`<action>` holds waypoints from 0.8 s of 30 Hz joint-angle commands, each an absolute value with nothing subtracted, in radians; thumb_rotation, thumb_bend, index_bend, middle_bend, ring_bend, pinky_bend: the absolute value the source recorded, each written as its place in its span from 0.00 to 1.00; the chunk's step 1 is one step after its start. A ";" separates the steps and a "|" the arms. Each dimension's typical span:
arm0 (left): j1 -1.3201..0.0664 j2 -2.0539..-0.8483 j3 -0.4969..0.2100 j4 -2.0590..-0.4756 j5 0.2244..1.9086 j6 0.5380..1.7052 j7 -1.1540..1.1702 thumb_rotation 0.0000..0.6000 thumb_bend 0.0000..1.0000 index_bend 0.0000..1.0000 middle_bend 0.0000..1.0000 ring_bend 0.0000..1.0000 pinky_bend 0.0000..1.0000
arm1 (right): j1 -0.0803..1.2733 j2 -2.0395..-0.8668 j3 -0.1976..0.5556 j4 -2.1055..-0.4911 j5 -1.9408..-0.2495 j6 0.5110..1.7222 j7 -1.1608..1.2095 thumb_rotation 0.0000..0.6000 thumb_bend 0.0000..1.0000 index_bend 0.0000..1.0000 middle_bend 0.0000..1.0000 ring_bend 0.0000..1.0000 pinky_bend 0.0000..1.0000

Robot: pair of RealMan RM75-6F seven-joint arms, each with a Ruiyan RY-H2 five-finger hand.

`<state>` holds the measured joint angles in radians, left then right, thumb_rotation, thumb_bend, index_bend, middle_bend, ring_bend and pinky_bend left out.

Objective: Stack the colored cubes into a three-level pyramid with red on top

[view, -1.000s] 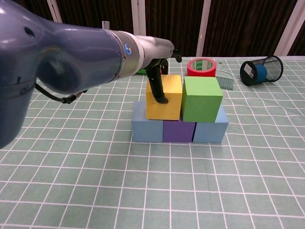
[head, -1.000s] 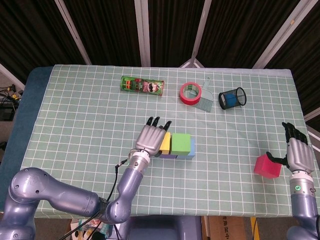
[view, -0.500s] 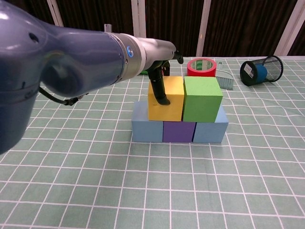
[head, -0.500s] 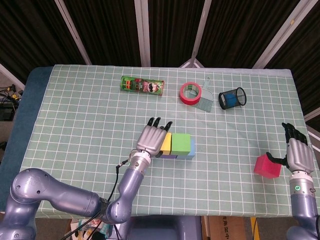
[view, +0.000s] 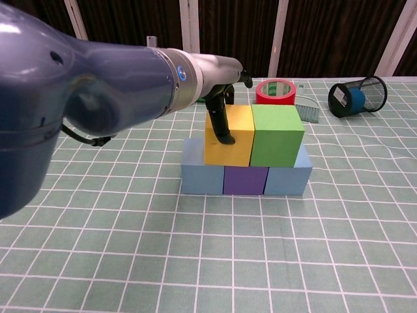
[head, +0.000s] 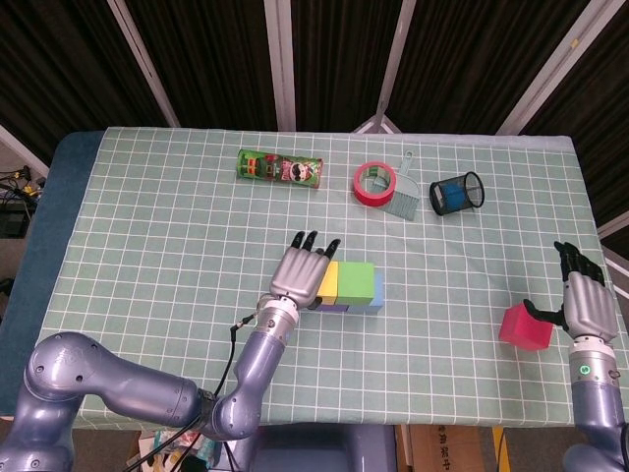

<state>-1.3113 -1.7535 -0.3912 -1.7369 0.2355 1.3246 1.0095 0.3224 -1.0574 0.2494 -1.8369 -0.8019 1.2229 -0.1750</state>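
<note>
The left hand [head: 298, 274] is held over the yellow cube [view: 229, 135], with a dark finger [view: 220, 125] laid down the cube's near face; whether the cube is gripped or only touched cannot be told. The yellow cube sits on the second level, touching the green cube [view: 277, 135] on its right. Beneath them a row of three is seen: a blue cube [view: 193, 176], a purple cube [view: 245, 180] and a second blue cube [view: 289, 177]. The left arm reaches in from the lower left.

The right hand [head: 586, 302] is held upright at the worktop's [head: 157, 236] right edge, fingers extended, thumb near or touching the red cube [head: 524, 326] just beside it; nothing is gripped.

Further back lie a green can [head: 280, 169], a red tape roll [head: 374, 183], a brush [head: 403, 200] and a tipped mesh cup [head: 457, 192]. Some writing can be read.
</note>
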 commanded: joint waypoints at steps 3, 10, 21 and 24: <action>-1.310 -1.755 -0.394 -1.738 0.236 1.324 1.009 1.00 0.39 0.00 0.40 0.01 0.00 | 0.322 -1.057 0.249 -1.837 -0.801 1.222 -0.174 1.00 0.27 0.00 0.02 0.00 0.00; -1.309 -1.754 -0.399 -1.746 0.241 1.327 1.012 1.00 0.39 0.00 0.40 0.01 0.00 | 0.322 -1.057 0.249 -1.837 -0.802 1.223 -0.174 1.00 0.27 0.00 0.02 0.00 0.00; -1.305 -1.755 -0.400 -1.747 0.240 1.327 1.015 1.00 0.39 0.00 0.40 0.01 0.00 | 0.322 -1.058 0.249 -1.836 -0.801 1.223 -0.174 1.00 0.27 0.00 0.02 0.00 0.00; -1.305 -1.756 -0.401 -1.744 0.239 1.325 1.015 1.00 0.39 0.00 0.40 0.01 0.00 | 0.323 -1.058 0.249 -1.835 -0.801 1.222 -0.174 1.00 0.27 0.00 0.02 0.00 0.00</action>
